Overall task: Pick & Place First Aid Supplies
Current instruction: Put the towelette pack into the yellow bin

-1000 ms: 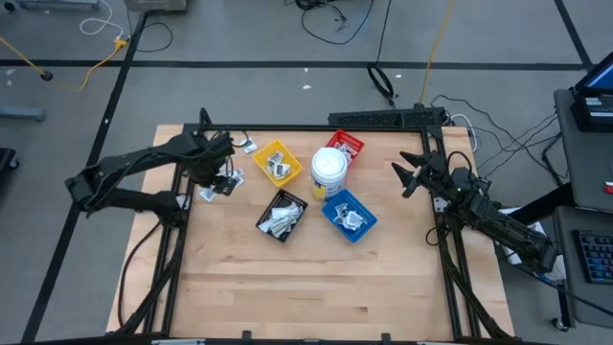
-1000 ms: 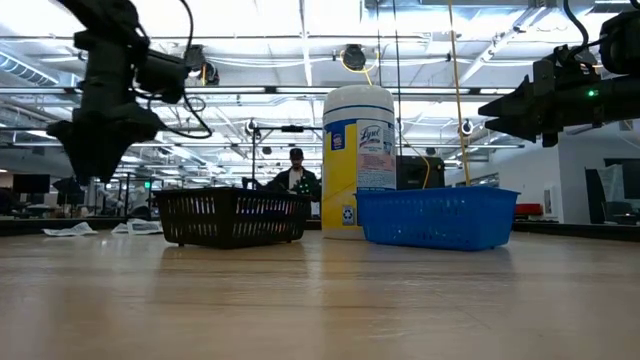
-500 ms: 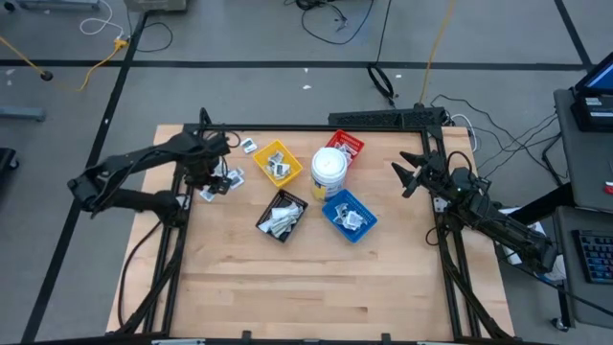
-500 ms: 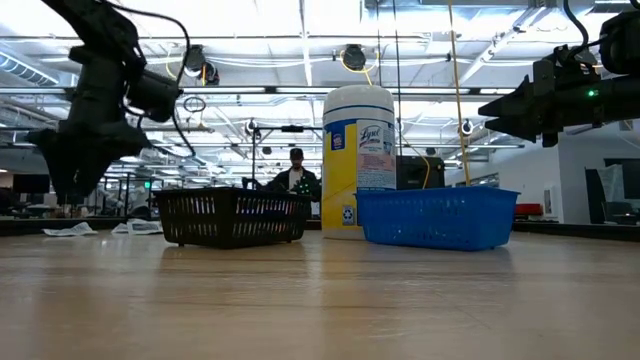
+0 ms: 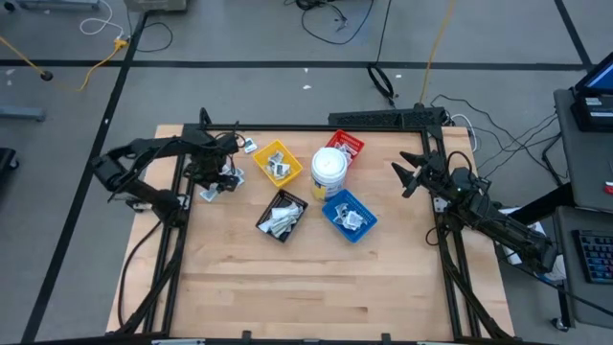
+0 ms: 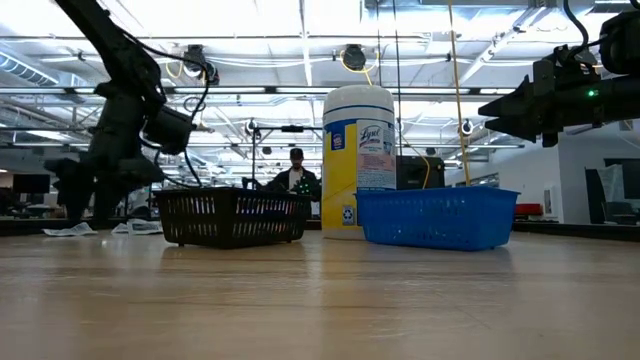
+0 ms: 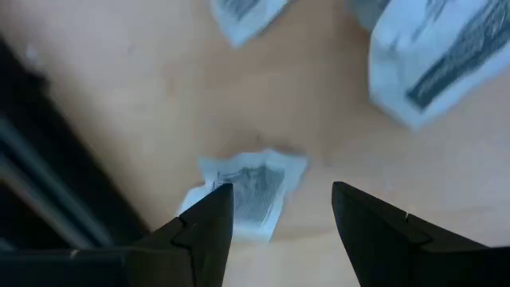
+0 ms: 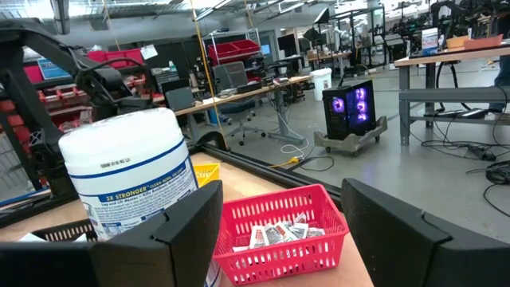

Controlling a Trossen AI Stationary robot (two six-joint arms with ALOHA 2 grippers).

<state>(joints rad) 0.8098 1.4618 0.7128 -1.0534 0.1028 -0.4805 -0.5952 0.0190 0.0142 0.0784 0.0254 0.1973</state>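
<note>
left gripper (image 7: 275, 211) just dropped low over loose packets (image 5: 218, 182) by table's left edge, fingers spread round one packet (image 7: 253, 191), not pinching yet. grab looks next. right gripper (image 5: 410, 176) waits, spread.

Robotics lab, open-plan industrial hall.
Ceiling strip lights (image 6: 300, 15), workbenches (image 8: 446, 60), lit computer tower (image 8: 355, 108), floor cables (image 5: 335, 19) at 12 o'clock.

left hand (image 7: 275, 227) lowered, open, right hand (image 8: 279, 231) open
</note>
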